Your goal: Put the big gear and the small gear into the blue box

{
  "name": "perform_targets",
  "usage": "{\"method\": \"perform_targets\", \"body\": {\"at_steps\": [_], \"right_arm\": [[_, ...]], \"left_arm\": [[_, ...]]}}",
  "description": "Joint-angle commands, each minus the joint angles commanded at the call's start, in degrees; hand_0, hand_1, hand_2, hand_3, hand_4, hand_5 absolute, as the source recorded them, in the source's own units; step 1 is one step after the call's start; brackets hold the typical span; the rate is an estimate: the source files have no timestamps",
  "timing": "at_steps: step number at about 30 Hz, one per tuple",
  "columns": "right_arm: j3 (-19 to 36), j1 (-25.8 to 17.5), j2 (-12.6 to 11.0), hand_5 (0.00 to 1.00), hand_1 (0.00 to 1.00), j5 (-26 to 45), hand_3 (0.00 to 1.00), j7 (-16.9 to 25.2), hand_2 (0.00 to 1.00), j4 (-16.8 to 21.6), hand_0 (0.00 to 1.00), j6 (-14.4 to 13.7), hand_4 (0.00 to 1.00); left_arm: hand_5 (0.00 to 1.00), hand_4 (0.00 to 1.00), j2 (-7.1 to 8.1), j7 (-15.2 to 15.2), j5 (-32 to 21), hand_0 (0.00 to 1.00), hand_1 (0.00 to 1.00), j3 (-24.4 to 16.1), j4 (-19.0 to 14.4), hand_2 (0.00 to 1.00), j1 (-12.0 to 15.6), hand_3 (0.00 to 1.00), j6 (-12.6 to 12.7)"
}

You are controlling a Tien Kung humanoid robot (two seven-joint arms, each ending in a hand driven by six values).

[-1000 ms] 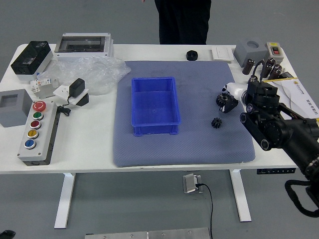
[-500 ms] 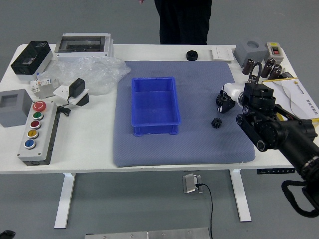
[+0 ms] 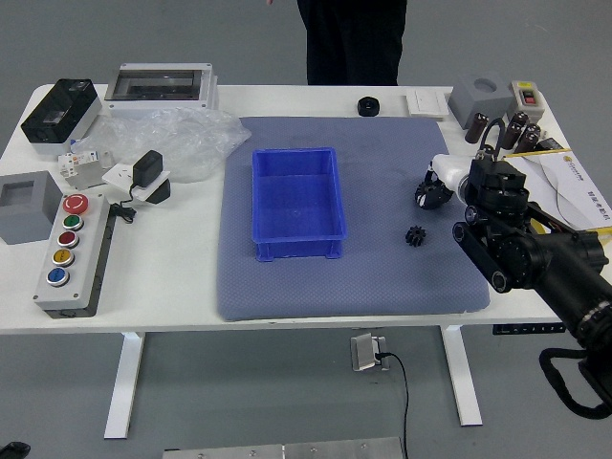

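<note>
From where I stood, I couldn't make out a single word or number. The white sheet with the yellow edge (image 3: 593, 196), over on the right of the table, had some dark print on it, but it was too small for me to read.
</note>
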Motion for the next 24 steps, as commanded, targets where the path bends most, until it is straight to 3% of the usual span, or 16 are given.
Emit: {"method": "perform_targets", "body": {"at_steps": [1, 11, 24], "right_arm": [[0.08, -0.02, -0.01, 0.299, 0.483, -0.08, 0.619, 0.02, 0.545, -0.01, 0.536, -0.24, 0.431], [2.99, -0.32, -1.25, 0.292, 0.478, -0.34, 0.613, -0.15, 0.538, 3.8, 0.533, -1.53, 0.42], [4.32, -2.0, -2.77, 0.283, 0.477, -0.18, 0.612, -1.25, 0.534, 18.7, 0.539, -1.26, 0.422]], "left_arm": [[0.682, 0.81, 0.0, 0.0, -0.02, 0.889, 0.884, 0.0, 0.0, 0.878, 0.0, 0.888, 0.0], [0.681, 0.81, 0.06, -0.03, -0.17, 0.889, 0.883, -0.03, 0.0, 0.878, -0.05, 0.888, 0.07], [0.677, 0.809, 0.39, -0.08, -0.39, 0.889, 0.884, -0.15, 0.0, 0.878, -0.06, 0.887, 0.18]]}}
